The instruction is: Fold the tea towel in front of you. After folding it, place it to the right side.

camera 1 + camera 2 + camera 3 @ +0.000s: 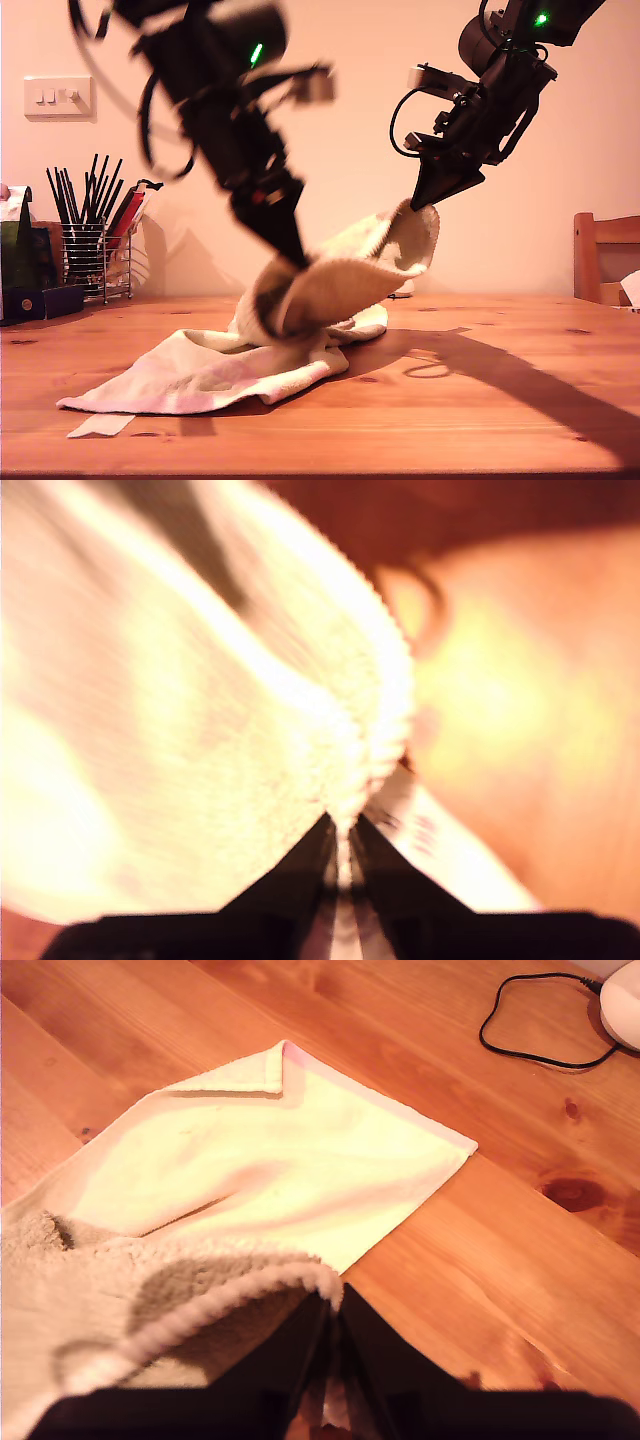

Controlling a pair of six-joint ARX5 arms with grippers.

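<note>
The tea towel (300,340) is half on the wooden table (500,420) and half in the air. Its lower part is spread flat toward the exterior view's left, with one corner turned over on itself in the second wrist view. The rest rises in a loose, sagging roll toward the middle of the scene. My first gripper (298,262) has its jaws closed on the towel's edge low down, near the bunched middle. Its own camera shows the fingers (320,855) pinched together with a ridge of terry cloth between them (that picture is badly smeared, so little more can be read from it). My second gripper (422,203) is clamped on the same raised edge, higher and further toward the exterior view's right, and cloth spills from its closed jaws in the second wrist view. The held edge therefore slopes between the two grippers, low at the first and high at the second. The flat part lies below and to the exterior view's left of both. I judge the fold is mid-way: the held edge needs levelling, then carrying across the flat half so it lands squarely on the far hem, and the slack roll between the grippers could crease if it drops unevenly.
</note>
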